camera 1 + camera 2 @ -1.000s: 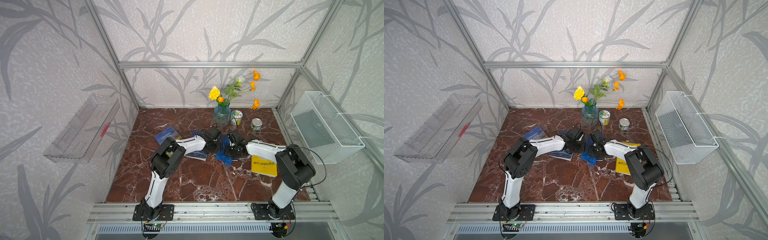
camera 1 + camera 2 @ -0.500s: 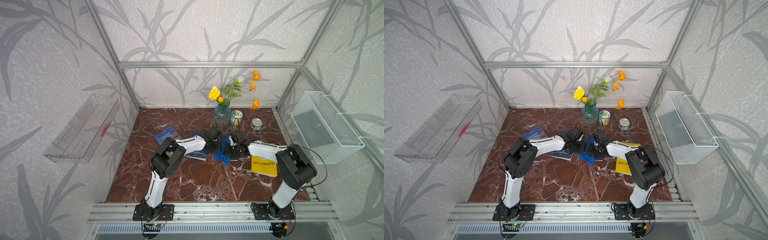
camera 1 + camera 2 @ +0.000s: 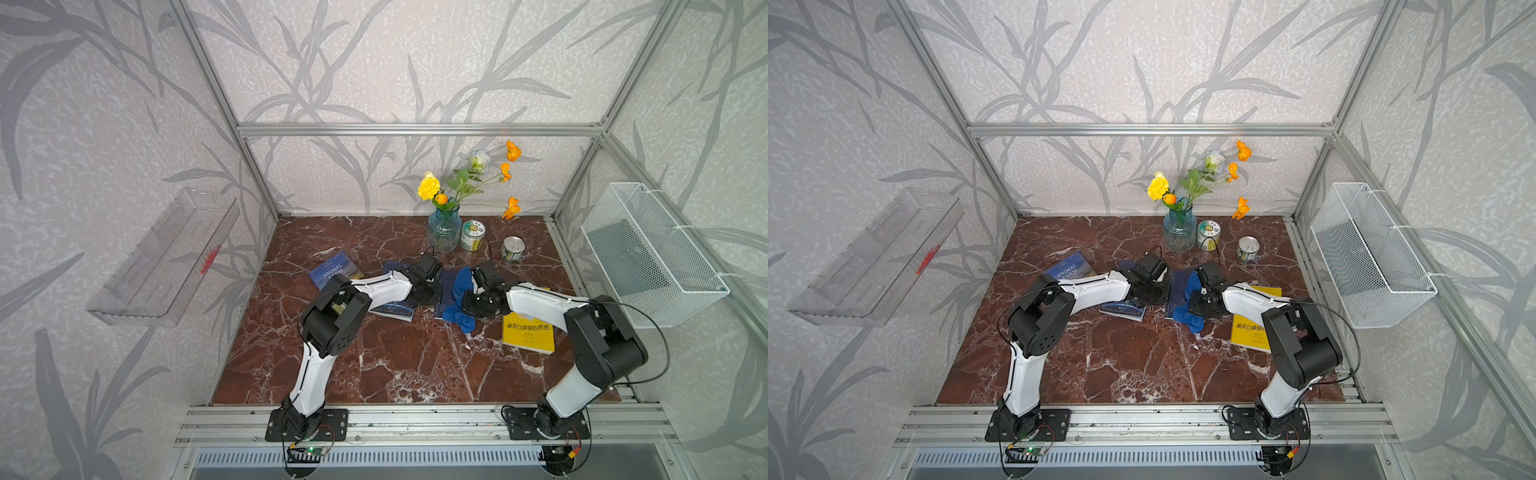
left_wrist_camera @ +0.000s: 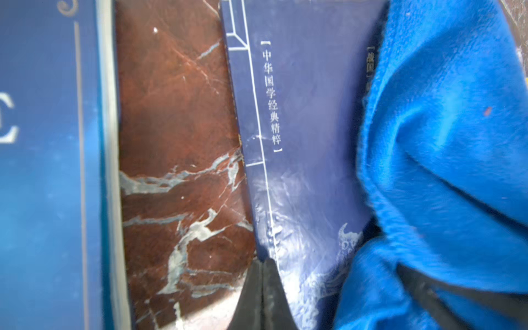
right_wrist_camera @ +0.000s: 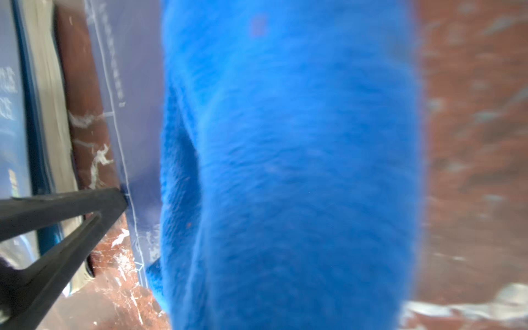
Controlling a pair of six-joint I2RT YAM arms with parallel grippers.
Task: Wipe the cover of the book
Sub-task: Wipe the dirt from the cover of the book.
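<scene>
On the marble bench [image 3: 374, 365], the dark-blue book [image 3: 445, 286] lay flat about midway between the left and right edges, nearer the far edge than the front. A blue cloth [image 3: 460, 291] was bunched over the side of its cover toward the right arm, trailing off the book's near end onto the stone. The right gripper [image 3: 469, 300] was clamped on the cloth. The left gripper [image 4: 263, 261], fingers pressed together and holding nothing, pinned the cover's opposite margin. Wiping appeared under way — the lettered strip by the left gripper lay uncovered, likely yet to be wiped.
</scene>
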